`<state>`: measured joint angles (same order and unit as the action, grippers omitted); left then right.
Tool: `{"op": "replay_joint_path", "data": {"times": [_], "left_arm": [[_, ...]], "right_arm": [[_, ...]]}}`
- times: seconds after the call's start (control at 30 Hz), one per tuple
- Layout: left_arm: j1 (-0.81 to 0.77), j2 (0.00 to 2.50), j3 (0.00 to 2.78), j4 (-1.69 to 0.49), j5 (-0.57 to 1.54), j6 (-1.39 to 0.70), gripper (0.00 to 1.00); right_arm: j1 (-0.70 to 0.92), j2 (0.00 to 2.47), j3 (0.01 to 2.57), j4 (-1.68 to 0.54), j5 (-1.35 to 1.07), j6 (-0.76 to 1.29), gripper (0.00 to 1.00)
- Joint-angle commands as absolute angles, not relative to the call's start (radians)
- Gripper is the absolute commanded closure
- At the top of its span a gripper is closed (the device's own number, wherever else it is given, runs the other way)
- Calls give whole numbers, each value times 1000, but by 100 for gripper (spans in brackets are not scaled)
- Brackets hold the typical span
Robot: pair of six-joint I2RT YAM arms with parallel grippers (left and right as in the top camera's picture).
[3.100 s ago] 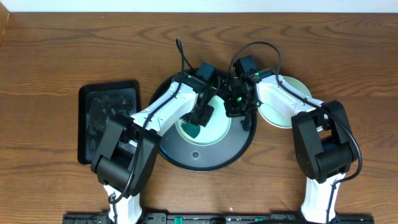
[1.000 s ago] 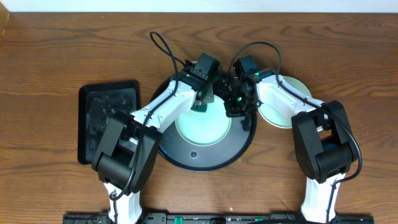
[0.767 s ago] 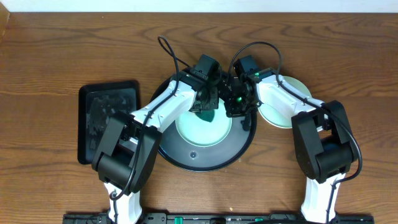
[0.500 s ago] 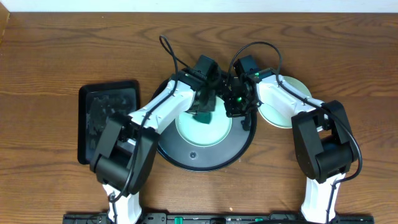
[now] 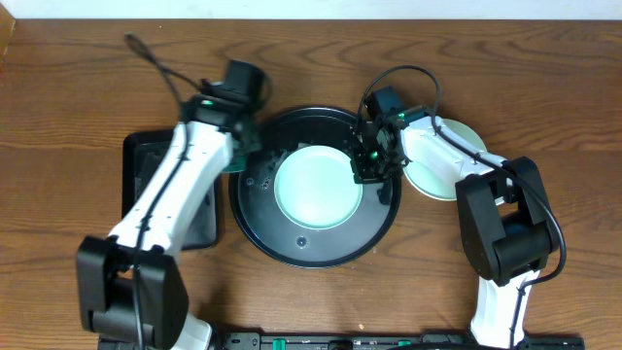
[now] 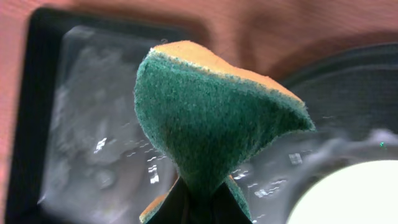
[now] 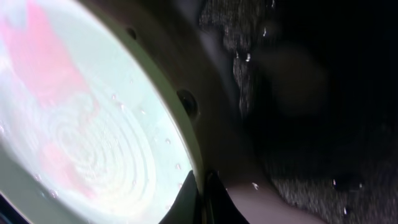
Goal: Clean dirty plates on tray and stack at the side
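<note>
Our right fingers (image 5: 368,167) are clamped on the turquoise plate (image 5: 311,190) at its 3 o'clock rim; the plate lies in the round tray (image 5: 272,233); our left fingers (image 5: 237,151) pinch the sponge (image 6: 211,130) at the tray's 9 o'clock, beside the rectangular tray (image 5: 146,194). We judge the plate wiped; we should grip the wet rim firmly, clear the tray's lip, then lower it onto the pale plate (image 5: 432,180) on the bench (image 5: 544,87).
</note>
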<state>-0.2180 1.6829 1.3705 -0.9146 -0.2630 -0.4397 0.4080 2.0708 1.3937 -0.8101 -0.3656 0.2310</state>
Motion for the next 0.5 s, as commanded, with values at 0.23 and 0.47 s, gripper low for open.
{"op": "replay_joint_path", "data": {"times": [0.23, 0.47], "left_arm": [[1, 1673, 1388, -996, -40, -393, 92], [34, 1673, 1388, -995, -40, -393, 93]], "right_arm": [[466, 1949, 1573, -970, -101, 230, 99], [611, 1785, 1579, -973, 324, 228, 99]]}}
